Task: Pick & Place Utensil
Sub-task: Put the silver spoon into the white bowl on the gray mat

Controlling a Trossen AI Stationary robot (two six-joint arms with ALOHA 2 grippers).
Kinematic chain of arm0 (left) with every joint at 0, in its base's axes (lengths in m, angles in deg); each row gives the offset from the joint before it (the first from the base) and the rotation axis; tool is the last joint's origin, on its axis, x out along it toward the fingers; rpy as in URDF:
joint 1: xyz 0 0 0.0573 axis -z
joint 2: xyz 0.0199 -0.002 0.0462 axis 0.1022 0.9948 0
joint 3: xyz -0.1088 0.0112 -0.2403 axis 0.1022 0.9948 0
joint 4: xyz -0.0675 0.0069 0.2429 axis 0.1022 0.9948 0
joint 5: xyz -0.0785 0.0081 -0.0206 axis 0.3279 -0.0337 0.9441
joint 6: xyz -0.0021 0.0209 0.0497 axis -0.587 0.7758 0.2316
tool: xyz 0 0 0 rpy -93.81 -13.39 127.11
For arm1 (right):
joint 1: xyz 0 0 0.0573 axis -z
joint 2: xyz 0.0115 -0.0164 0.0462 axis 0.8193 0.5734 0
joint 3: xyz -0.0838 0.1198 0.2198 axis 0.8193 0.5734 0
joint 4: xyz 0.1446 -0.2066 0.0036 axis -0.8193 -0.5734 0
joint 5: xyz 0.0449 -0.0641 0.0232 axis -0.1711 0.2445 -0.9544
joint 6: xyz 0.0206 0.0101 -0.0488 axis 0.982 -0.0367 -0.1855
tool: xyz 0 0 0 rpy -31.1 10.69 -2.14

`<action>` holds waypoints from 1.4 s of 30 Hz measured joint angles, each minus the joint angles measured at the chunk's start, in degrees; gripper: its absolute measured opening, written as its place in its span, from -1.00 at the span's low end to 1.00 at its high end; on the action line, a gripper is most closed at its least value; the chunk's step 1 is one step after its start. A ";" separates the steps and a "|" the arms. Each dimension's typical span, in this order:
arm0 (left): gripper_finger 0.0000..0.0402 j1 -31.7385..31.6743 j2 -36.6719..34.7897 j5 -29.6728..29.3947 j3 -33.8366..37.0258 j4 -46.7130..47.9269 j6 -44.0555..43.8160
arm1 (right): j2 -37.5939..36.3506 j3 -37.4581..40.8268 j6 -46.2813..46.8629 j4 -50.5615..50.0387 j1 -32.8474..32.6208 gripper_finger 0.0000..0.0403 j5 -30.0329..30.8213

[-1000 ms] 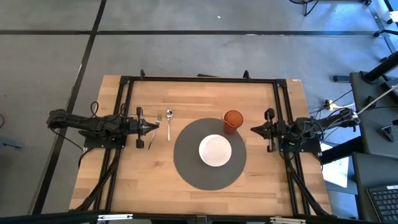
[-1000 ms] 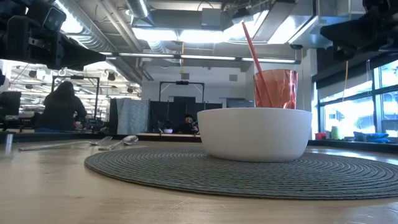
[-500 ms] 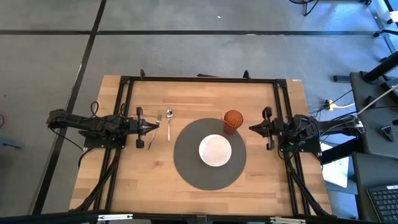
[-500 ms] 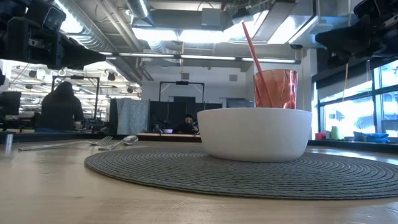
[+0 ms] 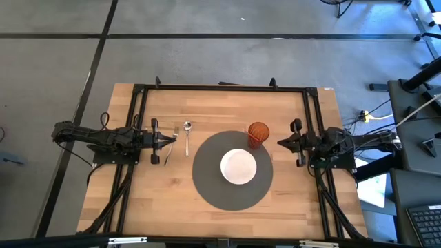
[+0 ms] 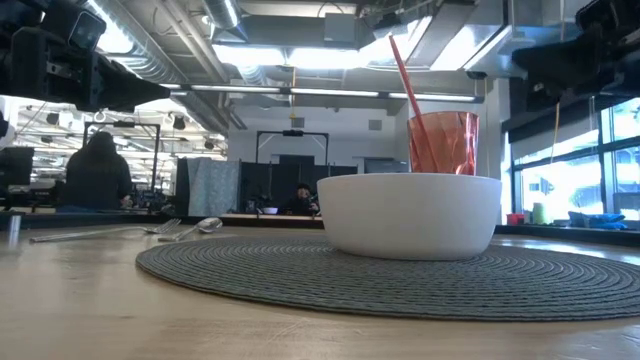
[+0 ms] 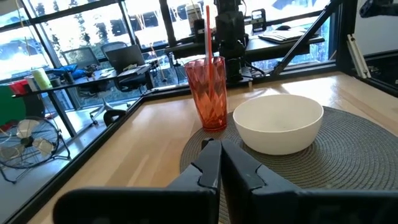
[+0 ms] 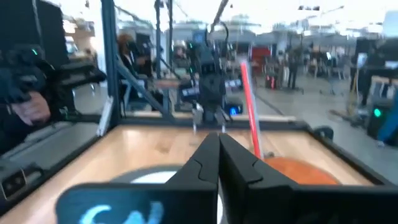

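Nothing is picked yet: the left gripper (image 5: 172, 140) hangs clenched and empty beside the slim metal fork (image 5: 167, 153) and spoon (image 5: 187, 135). The right gripper (image 5: 281, 143) waits clenched. Next, the left must open and descend over a handle.

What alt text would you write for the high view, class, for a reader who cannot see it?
A white bowl sits on a round grey woven placemat on a wooden table, with an orange-red tumbler at the mat's edge. A metal fork and spoon lie beside the mat, near the shut left gripper; the shut right gripper waits opposite.
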 joint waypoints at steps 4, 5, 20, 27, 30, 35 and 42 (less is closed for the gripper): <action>-0.99 0.01 0.00 0.00 0.00 -0.01 0.07 | -5.55 -0.18 0.01 -2.99 0.00 -0.99 0.37; -1.00 0.01 -0.01 -0.01 0.00 -0.02 0.09 | -5.64 -0.28 0.13 -3.58 0.00 -0.99 0.47; -1.00 0.01 0.04 -4.68 0.00 -0.54 -5.03 | -5.69 -0.20 0.33 -7.47 0.15 -0.98 0.99; -0.98 0.00 0.43 -9.24 -0.02 -0.76 -17.03 | -5.68 -0.20 0.74 -7.43 0.15 -0.98 1.01; -0.99 0.00 2.68 -9.51 -0.02 -0.83 -21.90 | -5.68 -0.20 0.74 -7.43 0.15 -0.97 1.01; -0.98 0.00 9.82 -9.57 -0.25 -2.21 -22.79 | -5.68 -0.20 1.49 -7.40 0.15 -0.97 1.01; -0.98 -0.02 24.09 -12.99 -6.87 -3.11 -27.74 | -5.68 -0.20 1.94 -7.21 0.15 -0.97 1.01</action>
